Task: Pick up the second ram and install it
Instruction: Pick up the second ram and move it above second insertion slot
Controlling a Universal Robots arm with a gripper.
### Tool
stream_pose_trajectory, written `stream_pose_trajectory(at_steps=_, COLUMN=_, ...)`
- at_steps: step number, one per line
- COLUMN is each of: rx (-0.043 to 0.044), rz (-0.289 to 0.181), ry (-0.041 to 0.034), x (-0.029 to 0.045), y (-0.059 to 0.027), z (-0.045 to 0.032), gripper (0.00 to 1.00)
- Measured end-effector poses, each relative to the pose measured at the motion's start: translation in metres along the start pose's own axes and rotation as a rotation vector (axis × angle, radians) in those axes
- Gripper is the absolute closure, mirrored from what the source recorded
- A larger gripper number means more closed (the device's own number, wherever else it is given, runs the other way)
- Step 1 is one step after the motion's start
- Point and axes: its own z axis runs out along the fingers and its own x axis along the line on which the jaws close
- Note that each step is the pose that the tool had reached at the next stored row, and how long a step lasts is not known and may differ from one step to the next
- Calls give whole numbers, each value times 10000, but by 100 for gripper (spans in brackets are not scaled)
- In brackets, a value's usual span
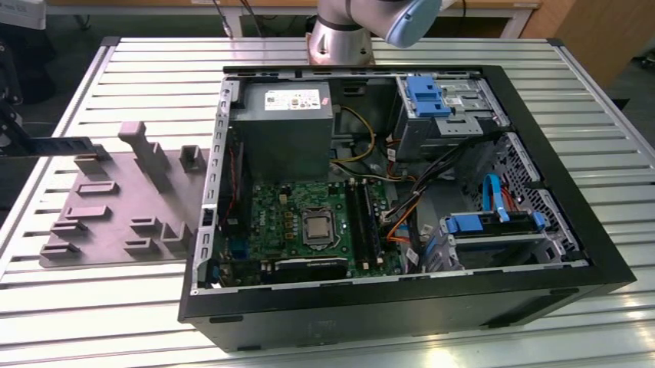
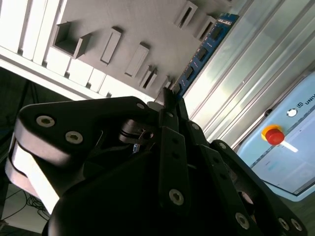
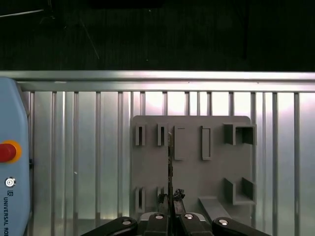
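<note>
The second ram (image 2: 202,51) is a thin blue-green strip with a row of dark chips, and my gripper (image 2: 170,98) is shut on one end of it. In the first wrist view the ram (image 3: 170,152) appears edge-on, sticking out from the gripper (image 3: 170,199) over the grey fixture plate (image 3: 192,172), between its slotted holders. Whether it touches the plate is unclear. In the exterior view the open computer case (image 1: 573,284) lies on the table, its green motherboard (image 1: 281,222) showing long black slots (image 1: 360,218).
A blue-grey teach pendant with a red button (image 3: 7,151) lies on the slatted metal table (image 3: 74,147) beside the fixture plate (image 1: 113,207). The table's edge (image 3: 157,76) runs just beyond the plate. Cables, blue drive brackets (image 1: 425,96) and a power supply (image 1: 281,123) crowd the case.
</note>
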Motion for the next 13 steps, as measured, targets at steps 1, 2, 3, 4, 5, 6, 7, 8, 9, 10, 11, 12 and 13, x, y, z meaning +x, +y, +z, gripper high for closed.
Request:
stream_pose_trajectory(at_steps=1, rx=0, rz=0, ry=0, x=0, y=0, z=-8, gripper=86)
stream_pose_trajectory(at_steps=2, rx=1, rz=0, ry=0, x=0, y=0, z=-16, gripper=86)
stream_pose_trajectory(at_steps=3, rx=0, rz=0, ry=0, x=0, y=0, z=-26, gripper=86)
stream_pose_trajectory(at_steps=4, rx=0, rz=0, ry=0, x=0, y=0, z=-34, gripper=86)
stream_pose_trajectory(at_steps=5, rx=0, rz=0, ry=0, x=0, y=0, z=-42, gripper=86)
stream_pose_trajectory(at_steps=6, rx=1, rz=0, ry=-1, x=-1, y=0, z=-51, gripper=86)
stream_pose_trajectory(at_steps=7, rx=0, rz=0, ry=0, x=-1, y=0, z=-61, gripper=86)
stream_pose_trajectory(at_steps=8, rx=0, rz=0, ry=0, x=-1, y=0, z=-71, gripper=86)
stream_pose_trajectory(at_steps=9, rx=0, rz=0, ry=0, x=-1, y=0, z=-81, gripper=86)
stream_pose_trajectory(at_steps=10, rx=1, rz=0, ry=-1, x=-1, y=0, z=-89, gripper=86)
stream_pose_trajectory(at_steps=11, rx=0, rz=0, ry=0, x=-1, y=0, z=-99, gripper=86)
stream_pose_trajectory(at_steps=12, rx=1, rz=0, ry=0, x=-1, y=0, z=-105, gripper=86)
stream_pose_trajectory(at_steps=13, rx=1, rz=0, ry=-1, x=-1, y=0, z=-108, gripper=86)
